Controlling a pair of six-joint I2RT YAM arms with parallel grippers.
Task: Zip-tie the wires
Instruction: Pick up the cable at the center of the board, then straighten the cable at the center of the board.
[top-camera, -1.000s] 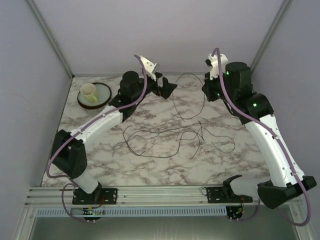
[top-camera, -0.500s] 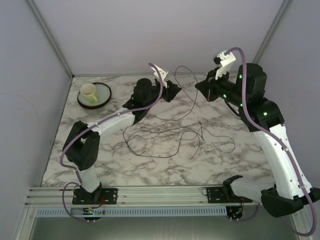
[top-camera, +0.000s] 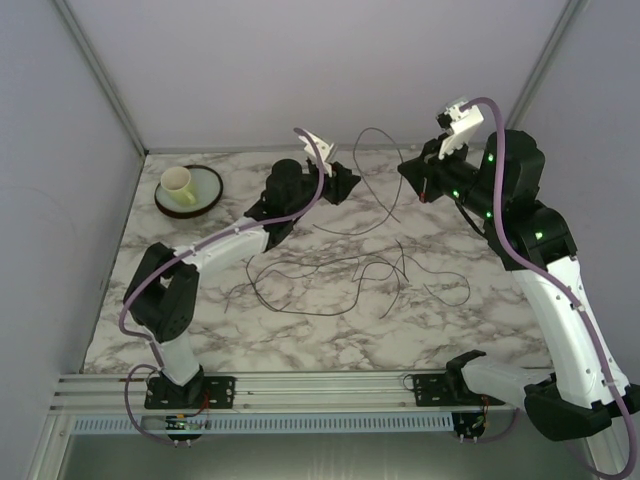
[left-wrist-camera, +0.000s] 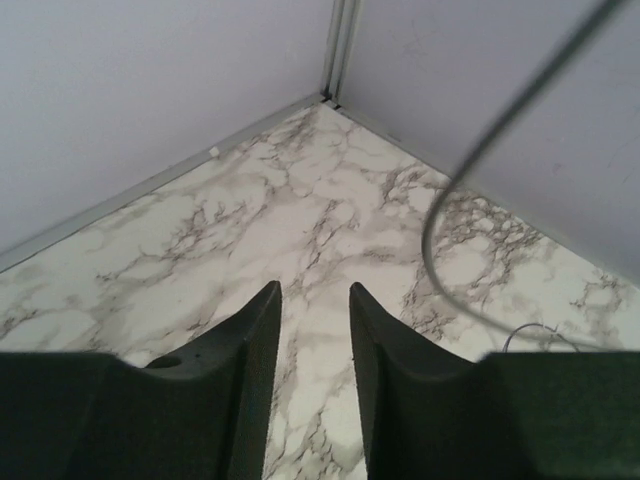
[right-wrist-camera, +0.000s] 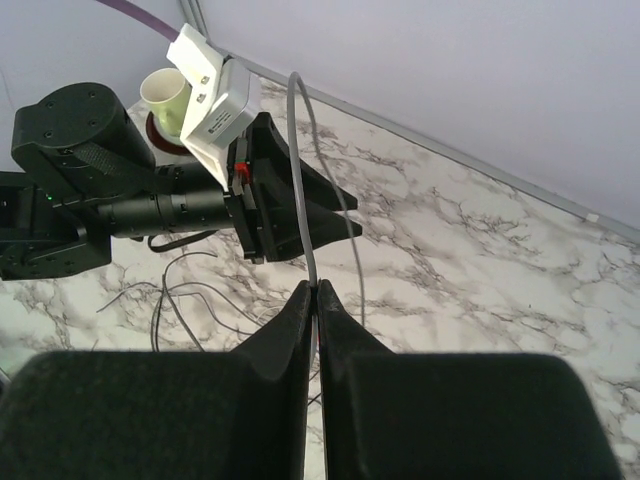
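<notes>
Over the far side of the bench (top-camera: 480, 330), the right end effector (right-wrist-camera: 316, 290) is pinched tight on a single strand (right-wrist-camera: 303, 180), which climbs out of its tips and arcs across toward the left arm. The rest of the wires (top-camera: 300, 312) lie in loose curls on the marble mid-bench, well apart from both wrists. The left end effector (left-wrist-camera: 313, 295) stands with a narrow gap and nothing between its fingers. In its own camera the strand bends past on the right of the view, off its centre line.

My first worry is a grab at air. If I close the left from this pose, the strand is beside the fingers, not between them.

Second, the strand is very thin. Any sideways tug from the left could slide it out of the right's pinch and drop it back into the tangle.

Third, only one strand is up. Hauling on it could drag or knot the curls below instead of gathering them into a bundle.

Fourth, the two wrists are near each other, so a careless approach risks a knock.

I see no zip-tie in any view, so I cannot judge how the tie gets on.
</notes>
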